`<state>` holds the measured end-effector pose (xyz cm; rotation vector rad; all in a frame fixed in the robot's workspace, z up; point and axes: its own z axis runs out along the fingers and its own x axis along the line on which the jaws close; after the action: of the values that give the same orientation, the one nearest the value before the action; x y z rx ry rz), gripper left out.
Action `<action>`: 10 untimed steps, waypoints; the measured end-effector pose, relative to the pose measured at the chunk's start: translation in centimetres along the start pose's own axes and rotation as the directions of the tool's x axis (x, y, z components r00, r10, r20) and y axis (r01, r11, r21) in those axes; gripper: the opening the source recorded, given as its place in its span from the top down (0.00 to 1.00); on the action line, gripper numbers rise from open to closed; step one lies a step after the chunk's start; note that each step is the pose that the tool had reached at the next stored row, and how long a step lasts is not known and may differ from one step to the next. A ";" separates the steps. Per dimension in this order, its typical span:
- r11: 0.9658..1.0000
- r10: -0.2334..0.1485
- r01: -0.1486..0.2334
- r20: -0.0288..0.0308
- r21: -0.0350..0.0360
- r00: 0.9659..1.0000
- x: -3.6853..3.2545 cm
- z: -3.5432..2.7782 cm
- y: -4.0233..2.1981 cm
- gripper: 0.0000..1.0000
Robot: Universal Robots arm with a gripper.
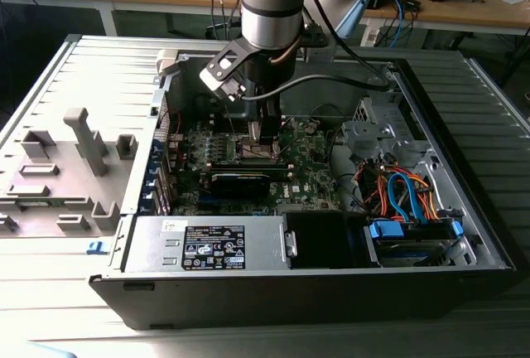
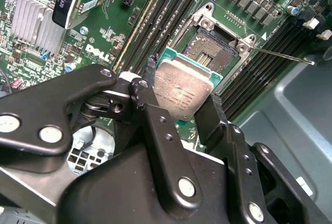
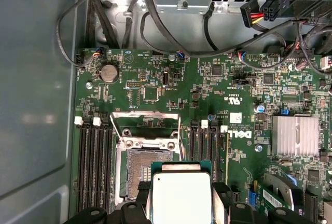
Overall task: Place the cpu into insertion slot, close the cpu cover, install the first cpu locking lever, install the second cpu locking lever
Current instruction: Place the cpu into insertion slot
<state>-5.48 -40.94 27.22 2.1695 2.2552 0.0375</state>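
Observation:
My gripper [image 2: 183, 85] is shut on the cpu [image 2: 184, 93], a flat square chip with a silvery top and a green edge, held by two opposite sides between the black fingers [image 2: 150, 73]. In both wrist views the cpu [image 3: 181, 197] hangs just above the motherboard, partly over one edge of the insertion slot [image 3: 141, 168]. That slot [image 2: 213, 45] lies open with its contact field bare. The cpu cover [image 3: 146, 114] stands raised along the slot's far side. A thin metal locking lever [image 2: 280, 55] sticks out free beside the slot. In the exterior view the gripper [image 1: 263, 141] is low inside the open computer case.
Memory slots [image 3: 96, 162] flank the socket on both sides. A black graphics card [image 1: 240, 182] lies just in front of it, and a finned heat sink [image 3: 295, 136] sits nearby. The power supply [image 1: 207, 246], coloured cables [image 1: 406, 192] and case walls ring the board. A grey fixture [image 1: 66, 167] lies outside.

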 end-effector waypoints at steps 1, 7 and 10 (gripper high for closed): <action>1.000 0.001 -0.001 0.000 0.000 1.000 0.00 0.01 0.00 0.45; 1.000 0.006 -0.006 0.000 0.000 1.000 0.00 0.11 0.00 0.45; 1.000 0.008 -0.008 0.000 0.000 1.000 0.00 0.14 0.00 0.45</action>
<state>-5.48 -40.94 27.08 2.1780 2.2469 0.0376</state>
